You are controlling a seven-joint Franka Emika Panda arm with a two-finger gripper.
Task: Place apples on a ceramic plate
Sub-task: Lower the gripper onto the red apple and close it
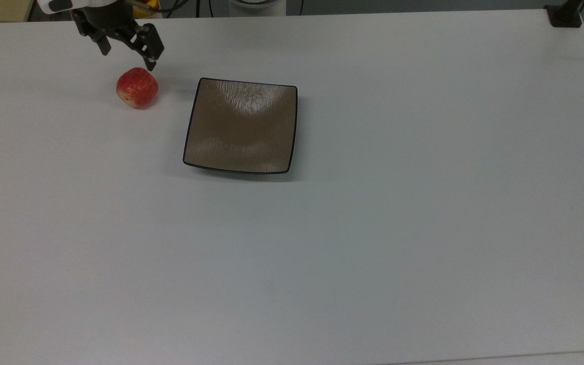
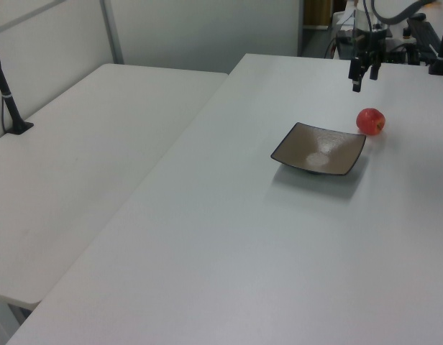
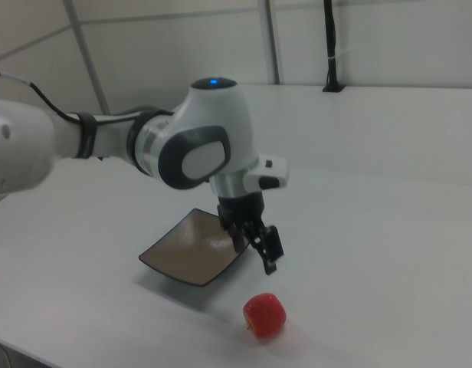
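A wide, plain white desk [image 1: 373, 228] carries a square brown ceramic plate [image 1: 241, 126] with a thin dark rim, its glossy hollow catching the room's overhead light. A single small red apple [image 1: 137, 87] with a yellowish patch sits on the bare desk just beside the plate, off the plate's edge on the top view's left, not touching it. In the left view the apple [image 2: 370, 121] lies past the plate [image 2: 319, 149] on the left view's right; in the right view the apple [image 3: 265, 314] rests nearer the camera than the plate [image 3: 191, 249].

The pincer [image 1: 127, 57] of the white robot arm [image 3: 144, 146] hangs above the desk just beyond the apple, on the side away from the top view's bottom edge, its black fingers spread apart and holding nothing. In the right view the pincer [image 3: 255, 249] appears by the plate's right-hand corner, clear of the apple.

A second white desk [image 2: 78, 165] adjoins the plate's desk along a seam on the left view's left. Pale partition walls [image 2: 207, 29] with metal uprights close the room behind it. A black pole on a clamp base [image 2: 9, 100] stands on that second desk, and another black mount [image 1: 566, 15] sits at the desk corner far from the plate on the top view's right.
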